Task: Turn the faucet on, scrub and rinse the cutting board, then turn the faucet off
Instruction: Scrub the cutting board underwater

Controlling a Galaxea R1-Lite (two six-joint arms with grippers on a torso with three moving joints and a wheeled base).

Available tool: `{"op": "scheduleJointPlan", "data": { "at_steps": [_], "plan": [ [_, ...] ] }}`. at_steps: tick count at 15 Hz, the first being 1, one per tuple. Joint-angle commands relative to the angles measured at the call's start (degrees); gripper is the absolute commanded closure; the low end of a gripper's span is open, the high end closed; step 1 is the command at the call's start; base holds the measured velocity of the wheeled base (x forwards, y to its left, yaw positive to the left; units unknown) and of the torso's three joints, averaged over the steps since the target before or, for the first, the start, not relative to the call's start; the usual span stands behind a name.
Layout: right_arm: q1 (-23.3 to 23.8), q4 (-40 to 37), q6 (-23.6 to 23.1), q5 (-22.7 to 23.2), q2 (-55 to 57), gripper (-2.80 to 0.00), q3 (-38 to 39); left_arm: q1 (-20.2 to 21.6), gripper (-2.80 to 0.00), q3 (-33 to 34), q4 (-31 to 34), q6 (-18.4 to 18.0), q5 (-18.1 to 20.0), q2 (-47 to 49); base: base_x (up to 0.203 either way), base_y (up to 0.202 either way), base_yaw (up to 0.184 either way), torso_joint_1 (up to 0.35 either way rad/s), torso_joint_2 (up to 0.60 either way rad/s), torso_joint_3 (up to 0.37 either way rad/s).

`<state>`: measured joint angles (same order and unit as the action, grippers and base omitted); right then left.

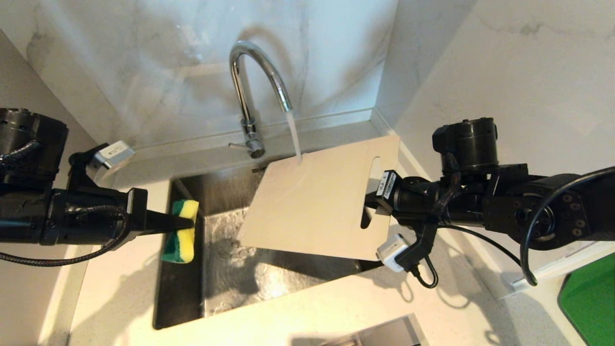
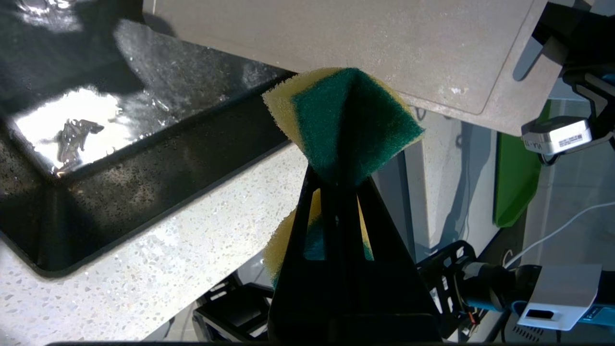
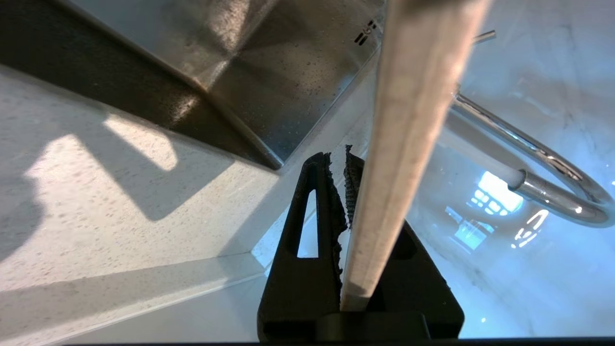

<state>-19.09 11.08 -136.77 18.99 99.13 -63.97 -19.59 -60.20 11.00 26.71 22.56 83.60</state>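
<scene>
While water wets the sink, right hand clamps cutting board, left hand pinches sponge.

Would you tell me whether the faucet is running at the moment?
On. A stream of water falls from the spout of the faucet onto the cutting board, which is tilted over the sink.

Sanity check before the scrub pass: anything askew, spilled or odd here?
Nothing spilled or damaged. The cutting board hangs tilted over the sink, gripped at its slotted end by the right claw, with the faucet stream hitting its upper edge. The sponge is pinched hard at its middle in the left claw, clear of the board.
</scene>
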Motion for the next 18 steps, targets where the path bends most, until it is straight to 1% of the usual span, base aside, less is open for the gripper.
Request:
{"op": "scheduleJointPlan", "data": {
  "at_steps": [1, 5, 8, 18],
  "plan": [
    [-0.07, 0.17, -0.78, 0.17, 1.72, 0.0, -1.23, 0.08, 0.0, -0.03, -0.01, 0.18, 0.08, 0.53, 0.0, 0.0, 0.0, 0.0, 0.0, 0.0],
    [-0.16, 0.17, -0.87, 0.26, 3.09, 0.0, -2.22, -0.01, 0.0, -0.09, -0.01, 0.18, 0.03, 0.95, 0.0, 0.0, 0.0, 0.0, 0.0, 0.0],
    [-0.42, 0.17, -1.83, 0.43, 3.88, 0.0, -2.83, 0.0, 0.0, -0.1, -0.01, 0.18, 0.03, 1.03, 0.0, 0.0, 0.0, 0.0, 0.0, 0.0],
    [-2.27, 0.26, -1.85, 0.34, 6.63, 0.0, -4.11, 0.04, 0.0, -0.1, -0.01, 0.09, 0.03, 1.56, 0.0, 0.0, 0.0, 0.0, 0.0, 0.0]
  ]
}}
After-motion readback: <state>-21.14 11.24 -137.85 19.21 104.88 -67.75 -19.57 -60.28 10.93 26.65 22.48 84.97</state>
